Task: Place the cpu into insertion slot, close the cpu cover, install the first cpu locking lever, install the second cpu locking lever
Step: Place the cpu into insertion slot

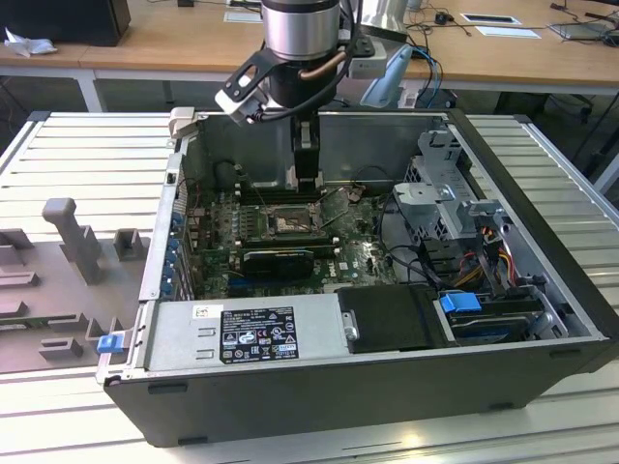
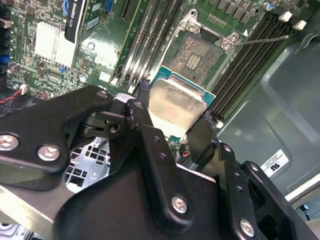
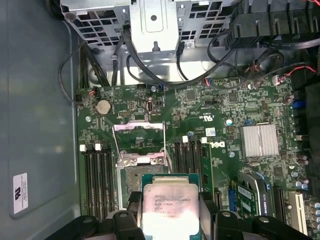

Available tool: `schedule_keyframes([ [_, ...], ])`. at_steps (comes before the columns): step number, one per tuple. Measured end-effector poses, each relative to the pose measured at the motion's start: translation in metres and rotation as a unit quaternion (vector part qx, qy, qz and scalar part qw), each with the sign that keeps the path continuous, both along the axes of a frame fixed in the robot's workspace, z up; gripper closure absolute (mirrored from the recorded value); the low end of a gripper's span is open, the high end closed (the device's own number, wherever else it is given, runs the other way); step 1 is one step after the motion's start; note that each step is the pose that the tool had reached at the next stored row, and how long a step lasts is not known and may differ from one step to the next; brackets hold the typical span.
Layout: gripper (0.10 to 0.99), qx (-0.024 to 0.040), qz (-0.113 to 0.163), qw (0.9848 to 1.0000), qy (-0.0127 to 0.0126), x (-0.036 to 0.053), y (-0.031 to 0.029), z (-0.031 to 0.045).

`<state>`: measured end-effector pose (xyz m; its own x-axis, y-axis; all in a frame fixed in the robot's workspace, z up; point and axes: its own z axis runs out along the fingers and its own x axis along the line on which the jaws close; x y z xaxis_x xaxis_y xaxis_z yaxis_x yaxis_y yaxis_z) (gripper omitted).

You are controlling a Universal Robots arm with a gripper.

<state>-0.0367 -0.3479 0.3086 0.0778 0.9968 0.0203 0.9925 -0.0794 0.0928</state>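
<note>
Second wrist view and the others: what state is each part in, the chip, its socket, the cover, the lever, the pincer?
pincer: shut on the cpu.
cpu: held in the air, not yet seated.
insertion slot: empty, pin field exposed.
cpu cover: swung open.
locking lever: unlatched, swung outward.
computer case: side open.

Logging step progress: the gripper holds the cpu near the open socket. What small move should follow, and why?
Probably ease the cpu sideways over the insertion slot before lowering: the gripper holds it above the board, seemingly offset from the bare pin field, and the cpu cover stands open.
</note>
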Motion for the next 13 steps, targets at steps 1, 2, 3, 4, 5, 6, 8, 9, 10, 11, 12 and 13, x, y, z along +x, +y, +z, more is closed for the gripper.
schedule_keyframes([
  [1,0.545,0.0000,0.000,1.0000,0.0000,0.0000,0.0000,-0.0006],
  [2,0.545,0.0000,0.000,1.0000,0.0000,0.0000,0.0000,-0.0011],
  [3,0.545,0.0000,0.000,1.0000,0.0000,0.0000,0.0000,-0.0015],
  [4,0.545,0.0000,0.000,1.0000,0.0000,0.0000,0.0000,-0.0021],
  [5,0.545,0.0000,0.000,1.0000,0.0000,0.0000,0.0000,-0.0030],
  [6,0.545,0.0000,0.000,1.0000,0.0000,0.0000,0.0000,-0.0038],
  [8,0.545,0.0000,0.000,1.0000,0.0000,0.0000,0.0000,-0.0058],
  [9,0.545,0.0000,0.000,1.0000,0.0000,0.0000,0.0001,-0.0069],
  [10,0.545,0.0001,0.000,1.0000,-0.0001,0.0000,0.0002,-0.0078],
  [11,0.545,0.0001,0.000,1.0000,0.0000,0.0000,0.0002,-0.0084],
  [12,0.545,0.0001,0.000,1.0000,0.0000,0.0000,0.0002,-0.0093],
  [13,0.545,0.0002,-0.001,1.0000,0.0000,0.0000,0.0003,-0.0102],
])
